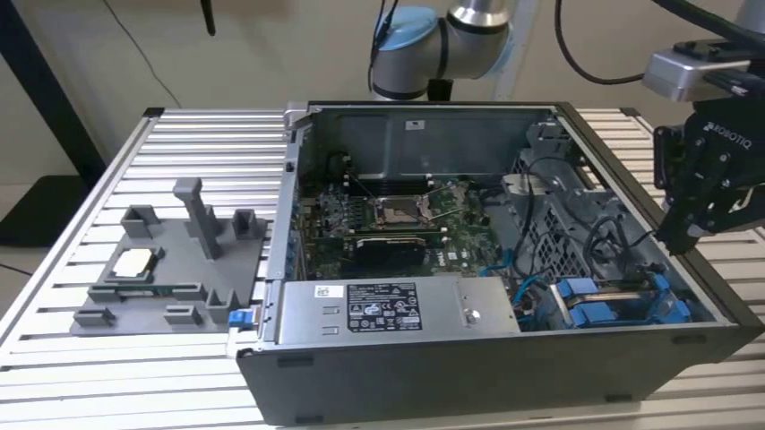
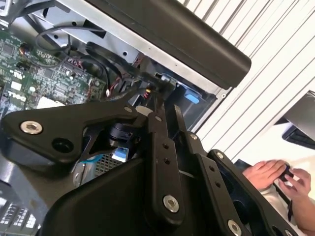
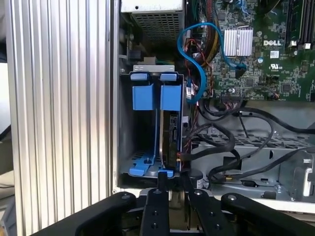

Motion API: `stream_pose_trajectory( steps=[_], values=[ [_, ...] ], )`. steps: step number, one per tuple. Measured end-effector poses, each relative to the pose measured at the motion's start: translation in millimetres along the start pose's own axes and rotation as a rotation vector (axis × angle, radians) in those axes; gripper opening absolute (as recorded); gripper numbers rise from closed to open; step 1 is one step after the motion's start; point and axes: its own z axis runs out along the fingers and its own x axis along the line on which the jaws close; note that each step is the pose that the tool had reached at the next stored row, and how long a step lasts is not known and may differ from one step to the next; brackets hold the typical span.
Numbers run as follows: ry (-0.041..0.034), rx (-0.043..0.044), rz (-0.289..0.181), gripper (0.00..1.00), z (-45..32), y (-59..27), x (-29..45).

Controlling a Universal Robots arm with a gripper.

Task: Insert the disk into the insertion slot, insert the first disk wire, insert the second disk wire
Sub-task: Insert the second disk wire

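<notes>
The disk [image 3: 172, 135] stands edge-on in its blue carrier inside the insertion slot [image 3: 127, 123], in the half of the bay nearer the motherboard. The other half holds a blue carrier [image 3: 142, 96] with nothing inside. Black and red wires [image 3: 189, 147] run to the disk's near end, and a blue cable [image 3: 197, 54] loops down beside its far end; I cannot tell whether they are plugged in. My gripper [image 3: 173, 186] hovers just outside the bay, fingers slightly apart and holding nothing visible. In the exterior view my gripper [image 1: 679, 242] hangs over the case's right wall, above the insertion slot [image 1: 612, 305].
The open computer case [image 1: 478, 376] lies on a slatted table [image 1: 143, 376]. Inside are a power supply [image 1: 395, 309] and a motherboard [image 1: 400, 215]. A grey fixture tray [image 1: 167, 269] sits at the exterior view's left. A person's hands [image 2: 275, 177] are beyond the table.
</notes>
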Motion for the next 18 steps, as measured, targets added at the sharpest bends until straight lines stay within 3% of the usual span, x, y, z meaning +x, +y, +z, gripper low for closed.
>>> stream_pose_trajectory(
  steps=[8, 10, 14, 15, 18],
  values=[
    [-0.0030, 0.0022, 0.000, 0.24, 6.3, -9.9, -3.5],
    [-0.0123, 0.0025, 0.001, 0.21, 8.5, -9.9, -3.6],
    [-0.0508, 0.0027, 0.002, 0.16, 10.9, -9.9, -3.5],
    [-0.0569, 0.0027, 0.002, 0.16, 11.1, -9.9, -3.1],
    [-0.0581, 0.0027, 0.002, 0.16, 11.1, -10.0, -3.0]
  ],
)
